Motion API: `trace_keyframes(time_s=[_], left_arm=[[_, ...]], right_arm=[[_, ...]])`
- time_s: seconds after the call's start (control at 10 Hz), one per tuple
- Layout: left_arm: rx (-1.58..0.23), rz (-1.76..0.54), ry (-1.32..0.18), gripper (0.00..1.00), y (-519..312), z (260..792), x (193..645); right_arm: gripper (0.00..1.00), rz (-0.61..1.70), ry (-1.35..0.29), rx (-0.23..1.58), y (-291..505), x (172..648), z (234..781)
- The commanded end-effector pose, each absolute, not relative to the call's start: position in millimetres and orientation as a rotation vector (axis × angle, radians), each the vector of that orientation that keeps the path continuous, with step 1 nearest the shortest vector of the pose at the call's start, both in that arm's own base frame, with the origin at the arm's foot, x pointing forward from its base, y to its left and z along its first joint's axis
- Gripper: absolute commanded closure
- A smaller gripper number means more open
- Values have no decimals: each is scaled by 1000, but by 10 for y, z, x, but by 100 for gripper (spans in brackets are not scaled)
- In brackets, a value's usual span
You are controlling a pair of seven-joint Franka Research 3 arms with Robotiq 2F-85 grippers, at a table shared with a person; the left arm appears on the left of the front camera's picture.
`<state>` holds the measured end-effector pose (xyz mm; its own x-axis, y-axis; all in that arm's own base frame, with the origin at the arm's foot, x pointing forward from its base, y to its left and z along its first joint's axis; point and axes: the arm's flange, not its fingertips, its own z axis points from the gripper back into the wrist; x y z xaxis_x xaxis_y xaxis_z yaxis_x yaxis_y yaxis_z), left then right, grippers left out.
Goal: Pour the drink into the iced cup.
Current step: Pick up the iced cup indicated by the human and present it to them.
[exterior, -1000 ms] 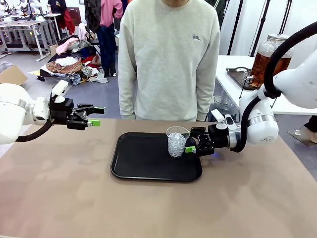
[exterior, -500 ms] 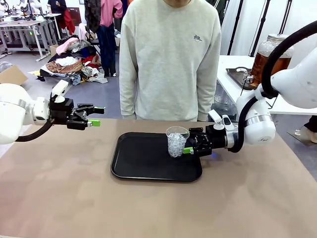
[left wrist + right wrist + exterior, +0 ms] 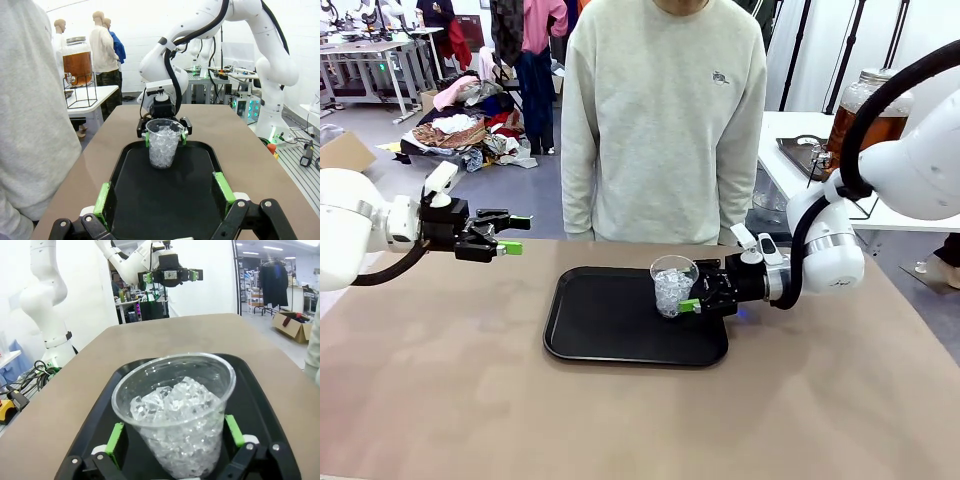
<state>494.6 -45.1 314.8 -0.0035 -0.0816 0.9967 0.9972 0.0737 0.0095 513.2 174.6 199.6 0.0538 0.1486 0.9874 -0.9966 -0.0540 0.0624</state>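
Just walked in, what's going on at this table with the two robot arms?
The right hand has its fingers either side of a clear cup of ice on a black tray; whether it grips is unclear. The left hand hovers open above the table, empty. A person stands at the far side. The amber drink sits in a jar on a side table.

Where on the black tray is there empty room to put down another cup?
On the tray, the left half and near strip are bare, between its rim and the iced cup. Its far right part is crowded: the cup stands there, the right gripper flanking it. The table between the tray and the left gripper is bare too.
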Motion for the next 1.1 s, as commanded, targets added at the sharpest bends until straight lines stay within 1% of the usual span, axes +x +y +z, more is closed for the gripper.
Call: trace_keyframes(time_s=[0.0, 0.3, 0.5, 0.9, 1.0], left_arm=[[-1092, -1198, -1190, 0, -455, 3156, 4945], [-1092, -1198, -1190, 0, -455, 3156, 4945], [-1092, -1198, -1190, 0, -455, 3156, 4945], [-1092, -1198, -1190, 0, -455, 3156, 4945], [-1092, -1198, -1190, 0, -455, 3156, 4945]], right_arm=[[0, 1245, -1062, 1132, 1875, 5198, 1964], [0, 1151, -1089, 1118, 1930, 5235, 1934], [0, 1107, -1077, 1127, 1970, 5258, 1893], [0, 1092, -1052, 1175, 2023, 5261, 1879], [8, 1099, -1044, 1194, 2048, 5245, 1891]])
